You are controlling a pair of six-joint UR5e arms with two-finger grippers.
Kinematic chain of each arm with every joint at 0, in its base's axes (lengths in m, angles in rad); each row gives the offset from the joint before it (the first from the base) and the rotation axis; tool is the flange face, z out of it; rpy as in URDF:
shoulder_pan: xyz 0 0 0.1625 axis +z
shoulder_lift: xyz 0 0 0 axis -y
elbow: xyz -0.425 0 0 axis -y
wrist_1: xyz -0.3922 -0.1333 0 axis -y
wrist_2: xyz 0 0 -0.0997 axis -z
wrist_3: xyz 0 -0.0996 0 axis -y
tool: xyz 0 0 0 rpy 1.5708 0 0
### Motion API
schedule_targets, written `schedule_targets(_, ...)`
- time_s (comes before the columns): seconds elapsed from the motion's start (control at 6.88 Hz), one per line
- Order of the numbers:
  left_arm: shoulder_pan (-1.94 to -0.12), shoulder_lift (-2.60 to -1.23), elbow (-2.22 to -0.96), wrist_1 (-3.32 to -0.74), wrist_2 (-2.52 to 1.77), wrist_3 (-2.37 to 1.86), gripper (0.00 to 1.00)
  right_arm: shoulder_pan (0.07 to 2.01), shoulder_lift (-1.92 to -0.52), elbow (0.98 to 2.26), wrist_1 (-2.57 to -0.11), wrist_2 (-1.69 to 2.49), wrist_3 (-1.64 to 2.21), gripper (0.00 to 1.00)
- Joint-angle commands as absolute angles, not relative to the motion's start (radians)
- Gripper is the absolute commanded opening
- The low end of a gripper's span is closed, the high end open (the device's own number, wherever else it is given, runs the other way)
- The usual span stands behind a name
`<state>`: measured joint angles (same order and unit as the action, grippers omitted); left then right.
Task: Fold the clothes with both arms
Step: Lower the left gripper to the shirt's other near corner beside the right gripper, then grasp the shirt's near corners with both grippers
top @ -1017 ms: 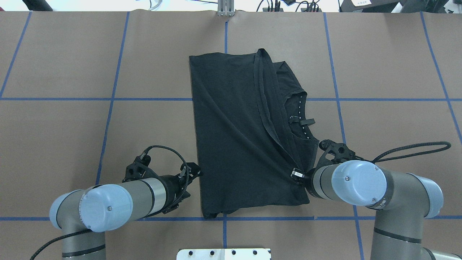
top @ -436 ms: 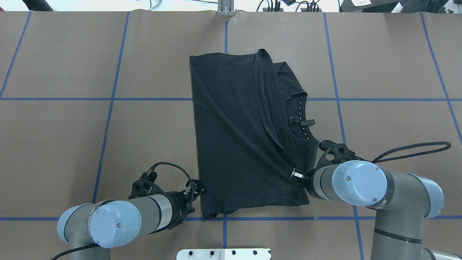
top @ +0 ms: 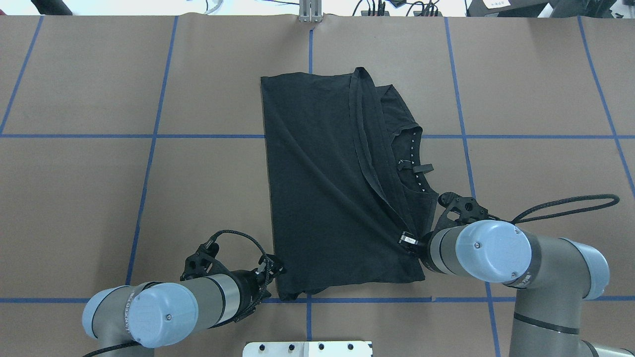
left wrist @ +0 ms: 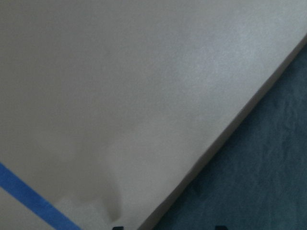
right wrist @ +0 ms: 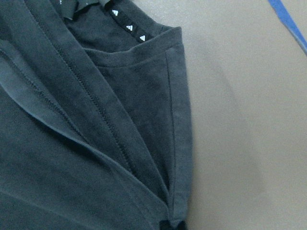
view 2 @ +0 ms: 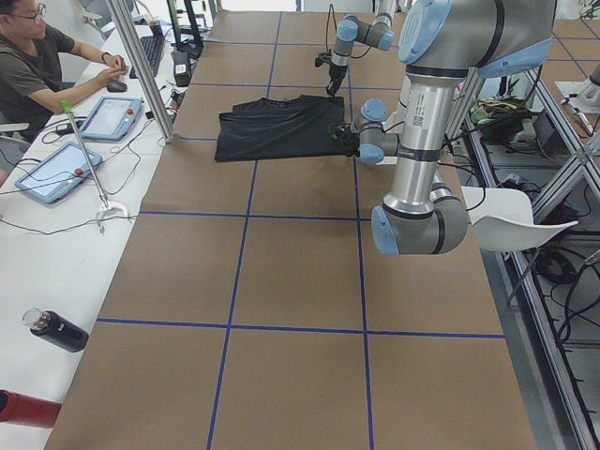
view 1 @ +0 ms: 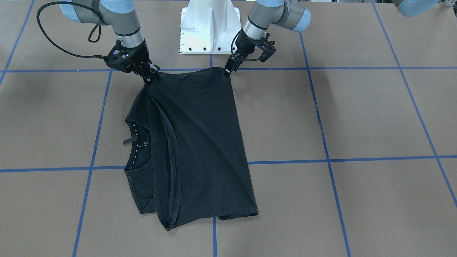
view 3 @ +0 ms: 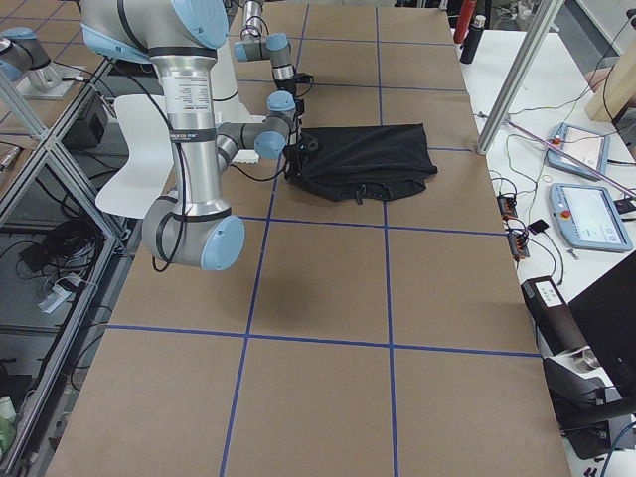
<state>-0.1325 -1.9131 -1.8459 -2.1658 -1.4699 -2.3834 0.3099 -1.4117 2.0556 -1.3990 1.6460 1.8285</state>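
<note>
From the front, the black T-shirt (view 1: 200, 142) lies folded at the middle of the table (view 1: 357, 117), showing small white logos on its collar trim. The right gripper (view 1: 149, 76) pinches its corner by the robot's edge.

Overhead, the left gripper (top: 274, 266) touches the other near corner, and its wrist hides the jaws.

In the left wrist view, the cropped fingertips (left wrist: 117, 227) seem spread over the hem.

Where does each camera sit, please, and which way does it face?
Overhead: behind the white pedestal, looking forward-down; left arm, right arm.
Front-facing: opposite side, facing the pedestal; both arms.
Exterior left: table's left end; left arm nearest.
Exterior right: table's right end; right arm nearest.
Left wrist: down at brown paper.
Right wrist: down at collar.
Shared: black T-shirt.
</note>
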Motion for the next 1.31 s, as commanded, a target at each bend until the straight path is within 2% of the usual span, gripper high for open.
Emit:
schedule_targets(0.0,-0.13,-1.927,-1.839,-2.164,-1.471,-2.382,0.66,0.31,-1.413,2.056,-1.399,1.646,1.829,0.0)
schedule_targets(0.58,-0.124,-1.942,-1.815,-2.164,-1.471,-2.382,0.64,0.31,-1.411,2.056,-1.399,1.647,1.829,0.0)
schedule_targets(0.87,-0.111,-1.945,-1.803,-2.164,-1.471,-2.382,0.6,0.31,-1.411,2.054,-1.399,1.646,1.829,0.0)
schedule_targets(1.02,-0.109,-1.95,-1.801,-2.164,-1.471,-2.384,0.5,0.31,-1.411,2.052,-1.399,1.647,1.829,0.0)
schedule_targets(1.16,-0.109,-1.948,-1.801,-2.164,-1.471,-2.388,0.12,0.31,-1.411,2.054,-1.399,1.647,1.829,0.0)
